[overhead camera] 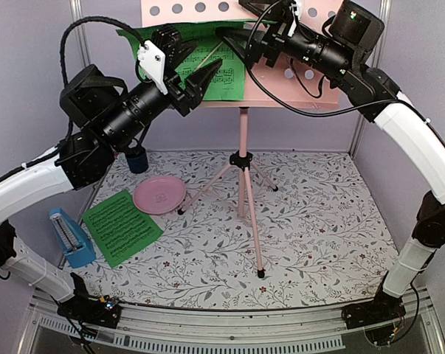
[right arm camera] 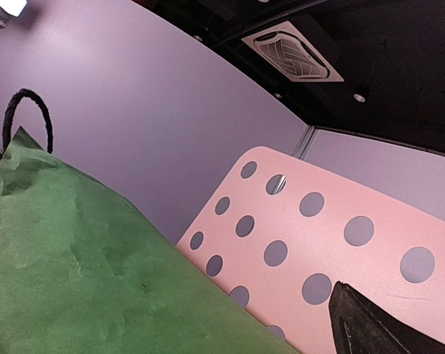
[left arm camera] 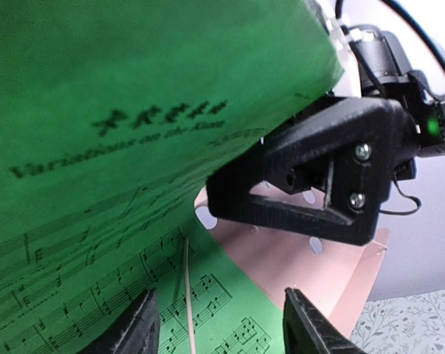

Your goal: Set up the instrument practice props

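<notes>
The pink music stand (overhead camera: 242, 158) rises on its tripod at mid-table, its perforated desk (right arm camera: 318, 236) up at the back. One green sheet-music page (overhead camera: 226, 77) leans on the desk's left part, with a thin pale stick (left arm camera: 187, 295) lying across it. My left gripper (overhead camera: 207, 80) hovers just in front of that page, jaws apart with nothing between them (left arm camera: 222, 328). My right gripper (overhead camera: 246, 31) is open at the page's top right corner; only one dark fingertip (right arm camera: 370, 324) shows in its wrist view. The second green page (overhead camera: 122, 225) lies flat at the left beside the blue metronome (overhead camera: 71, 237).
A round pink disc (overhead camera: 159, 195) lies left of the tripod legs. The small dark blue cup (overhead camera: 137, 159) stands at the back left. Grey walls close the back and sides. The floral tablecloth (overhead camera: 325, 221) stretches to the right of the stand.
</notes>
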